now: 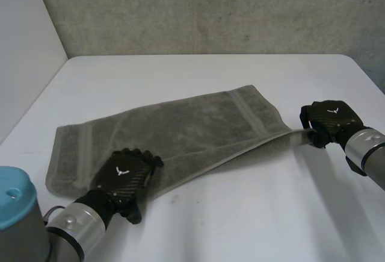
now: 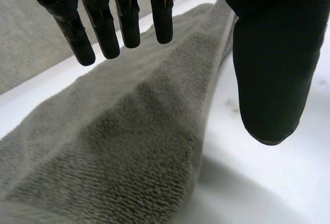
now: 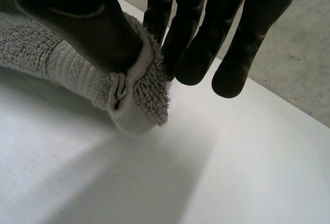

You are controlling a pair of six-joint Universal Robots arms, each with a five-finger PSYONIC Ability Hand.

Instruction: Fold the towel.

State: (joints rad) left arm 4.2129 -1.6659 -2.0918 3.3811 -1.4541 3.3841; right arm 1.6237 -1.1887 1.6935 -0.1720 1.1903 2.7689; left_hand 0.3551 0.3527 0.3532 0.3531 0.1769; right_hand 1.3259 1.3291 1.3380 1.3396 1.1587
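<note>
A grey-green towel (image 1: 180, 132) lies folded lengthwise across the white table (image 1: 240, 75), running from the near left to the right. My left hand (image 1: 125, 174) hovers over the towel's near folded edge, and the left wrist view shows its fingers (image 2: 108, 28) straight and spread above the towel (image 2: 113, 131), holding nothing. My right hand (image 1: 328, 120) pinches the towel's right-hand corner, pulled out into a thin strip. In the right wrist view that corner (image 3: 134, 100) is bunched between the thumb (image 3: 87, 23) and the fingers (image 3: 196, 44), lifted just off the table.
A concrete wall (image 1: 210, 9) stands behind the table's far edge. Bare table surface lies in front of the towel and to its right, around my right hand.
</note>
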